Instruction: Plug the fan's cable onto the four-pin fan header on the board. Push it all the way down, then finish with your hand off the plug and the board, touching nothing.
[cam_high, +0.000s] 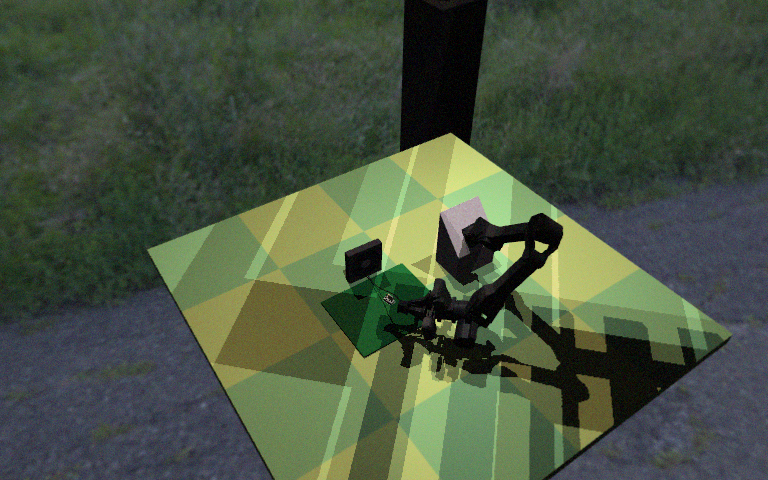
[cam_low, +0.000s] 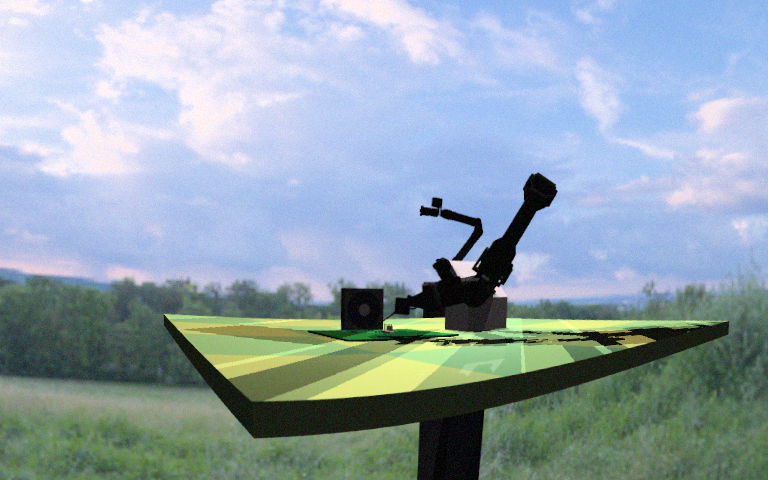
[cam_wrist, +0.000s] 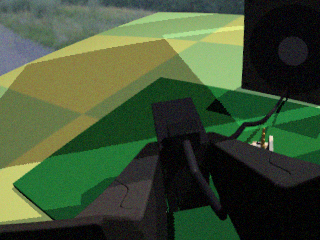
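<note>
The fan's dark plug (cam_wrist: 177, 116) (cam_low: 402, 306) is held between the fingertips of my gripper (cam_wrist: 180, 148) (cam_high: 403, 306), which is shut on it. The plug is above the green board (cam_high: 355, 331) (cam_low: 348, 335) (cam_wrist: 65, 175), higher than the four-pin fan header (cam_high: 389, 298) (cam_low: 389, 327) (cam_wrist: 270, 143) and to its right in the top and exterior views. In the wrist view the header is right of the plug, partly hidden behind the right finger. Its upright pins show bare. The black fan (cam_high: 362, 262) (cam_low: 355, 310) (cam_wrist: 292, 51) stands upright by the board's back edge, its cable (cam_wrist: 245, 124) running to the gripper.
A box (cam_high: 453, 249) (cam_low: 474, 314) with a pale top stands right of the board, beside and partly behind the arm. Dark arm shadows lie across the patterned table top (cam_high: 271, 339) (cam_low: 283, 362) and part of the board.
</note>
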